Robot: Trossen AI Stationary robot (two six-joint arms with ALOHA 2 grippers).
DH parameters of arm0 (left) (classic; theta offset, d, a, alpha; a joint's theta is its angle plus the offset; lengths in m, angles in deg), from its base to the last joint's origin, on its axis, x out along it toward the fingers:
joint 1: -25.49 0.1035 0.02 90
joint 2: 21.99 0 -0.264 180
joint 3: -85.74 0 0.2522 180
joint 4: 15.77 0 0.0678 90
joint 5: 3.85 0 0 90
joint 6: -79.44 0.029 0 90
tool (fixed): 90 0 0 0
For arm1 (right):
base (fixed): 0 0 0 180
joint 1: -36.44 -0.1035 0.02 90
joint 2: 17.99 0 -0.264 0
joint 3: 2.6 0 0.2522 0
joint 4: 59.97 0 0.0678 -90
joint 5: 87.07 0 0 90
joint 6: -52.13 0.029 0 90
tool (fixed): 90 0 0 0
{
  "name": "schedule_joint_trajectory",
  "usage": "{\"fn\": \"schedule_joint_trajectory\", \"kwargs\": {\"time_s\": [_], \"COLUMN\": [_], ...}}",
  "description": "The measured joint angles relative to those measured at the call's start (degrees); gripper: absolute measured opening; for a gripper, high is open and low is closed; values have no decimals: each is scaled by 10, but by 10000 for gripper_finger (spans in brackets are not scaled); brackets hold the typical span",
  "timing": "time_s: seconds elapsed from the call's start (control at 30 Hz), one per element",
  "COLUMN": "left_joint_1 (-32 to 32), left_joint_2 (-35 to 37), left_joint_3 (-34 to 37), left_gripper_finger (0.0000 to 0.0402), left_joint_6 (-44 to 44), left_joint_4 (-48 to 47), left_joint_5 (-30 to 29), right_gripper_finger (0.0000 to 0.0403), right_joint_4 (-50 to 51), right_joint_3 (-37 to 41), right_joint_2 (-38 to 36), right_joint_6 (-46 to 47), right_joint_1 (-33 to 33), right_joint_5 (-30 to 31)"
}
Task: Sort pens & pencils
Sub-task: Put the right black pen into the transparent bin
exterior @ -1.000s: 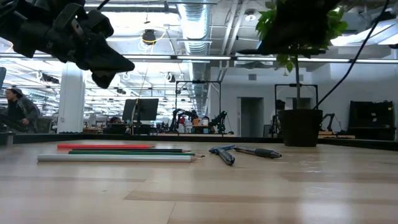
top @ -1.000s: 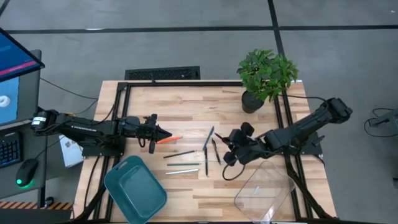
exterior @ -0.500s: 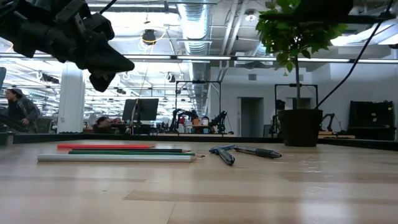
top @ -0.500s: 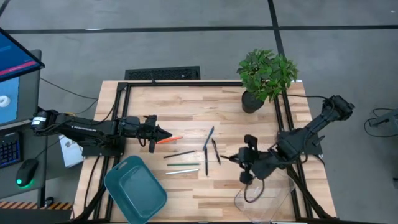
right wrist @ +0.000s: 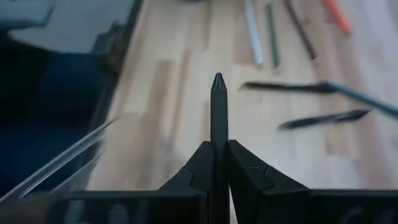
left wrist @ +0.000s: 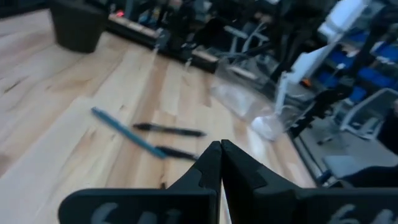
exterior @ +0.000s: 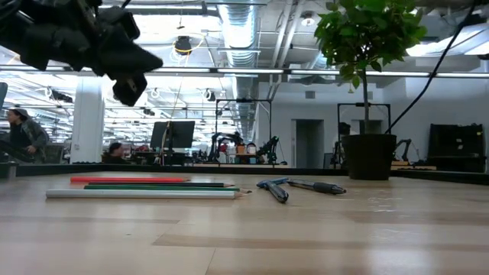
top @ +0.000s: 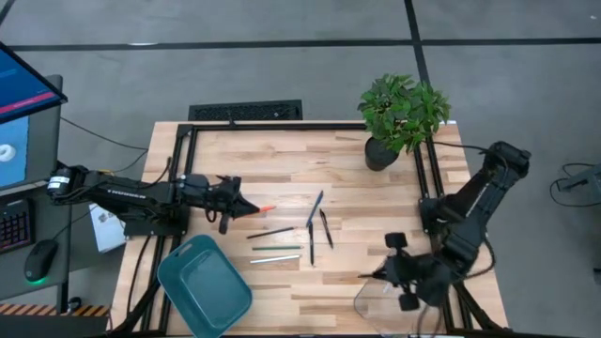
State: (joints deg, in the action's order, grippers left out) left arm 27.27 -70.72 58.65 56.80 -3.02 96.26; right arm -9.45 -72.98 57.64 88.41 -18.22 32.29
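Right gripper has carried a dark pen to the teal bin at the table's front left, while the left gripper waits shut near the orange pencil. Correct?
Not quite. The right gripper, shut on a slim dark pen, is at the clear plastic container at the front right, not the teal bin. The high view shows it. The rest holds.

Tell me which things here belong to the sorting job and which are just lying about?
Part of the job:
- pens on the table
- black pen held in the right gripper
- pencils
- teal bin
- clear bin

Just lying about:
- potted plant
- computer mouse
- monitor
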Motion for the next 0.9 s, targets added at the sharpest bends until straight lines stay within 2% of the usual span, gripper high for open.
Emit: {"fn": "schedule_joint_trajectory", "kwargs": {"time_s": [0.23, 0.4, 0.7, 0.9], "left_joint_1": [0, 0, 0, 0], "left_joint_2": [0, 0, 0, 0], "left_joint_3": [0, 0, 0, 0], "left_gripper_finger": [0, 0, 0, 0], "left_joint_6": [-3, -39, -70, -59], "left_joint_4": [46, 48, 47, 47], "left_joint_5": [59, 76, 61, 55], "right_gripper_finger": [54, 54, 54, 66], "right_joint_4": [25, 37, 69, 81], "right_joint_3": [0, 0, 0, 0], "right_joint_2": [0, 1, 2, 6], "right_joint_6": [68, 117, 163, 193], "right_joint_1": [-102, -150, -158, -151], "right_joint_5": [8, 45, 63, 58]}}
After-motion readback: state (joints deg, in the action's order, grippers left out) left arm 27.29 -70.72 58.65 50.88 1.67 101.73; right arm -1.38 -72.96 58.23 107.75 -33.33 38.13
